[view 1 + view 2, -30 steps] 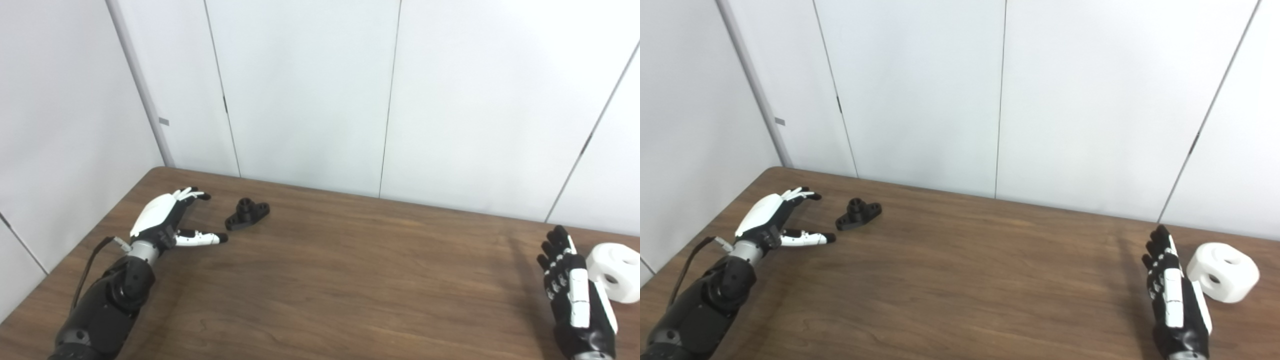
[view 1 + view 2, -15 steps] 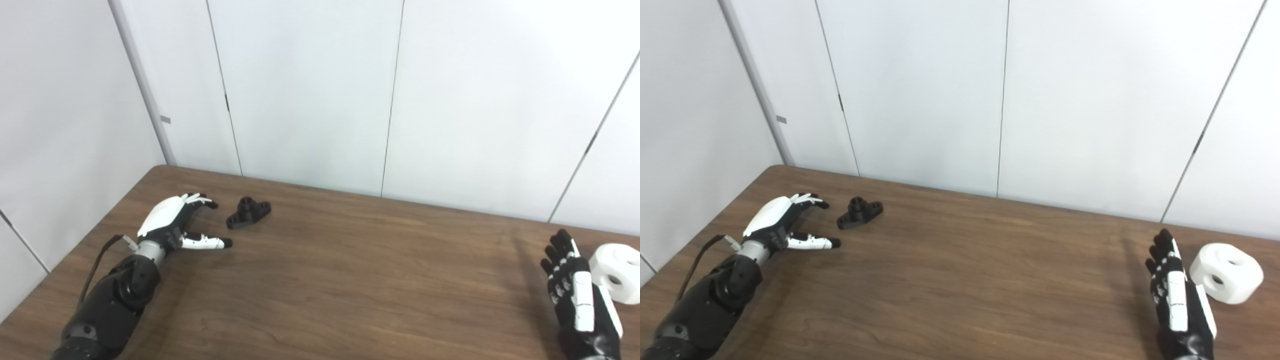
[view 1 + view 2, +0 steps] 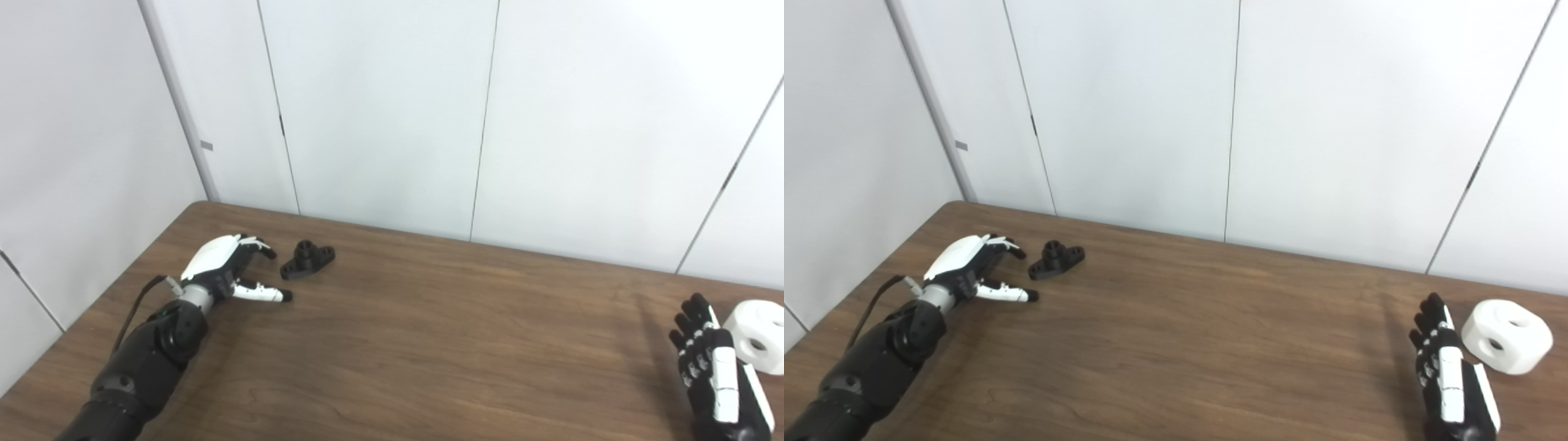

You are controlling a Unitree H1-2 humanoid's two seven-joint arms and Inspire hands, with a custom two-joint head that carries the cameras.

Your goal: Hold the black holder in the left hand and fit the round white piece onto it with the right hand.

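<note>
Nearest the cameras, the right hand (image 3: 1454, 383) rises from the bottom edge with its fingers straight and close together, holding nothing; its wrist and arm are cut off by the frame, and the palm side faces left, and the thumb is easy to make out. Just beside it, to its right and a little farther back, the round white piece (image 3: 1507, 335) rests on the wooden table (image 3: 1182, 343), apart from the fingers. In the left eye view this piece is clipped by the right edge, so only part of it shows. It has a hole in its side and another in its top.

Farther back on the other side, the left hand (image 3: 223, 272) lies low over the table, open and empty, fingers stretched forward and thumb spread to the side. The black holder (image 3: 307, 260) sits on the table just beyond its fingertips, not touching them; its fine shape is small and dark. White wall panels (image 3: 380, 110) stand behind the table.
</note>
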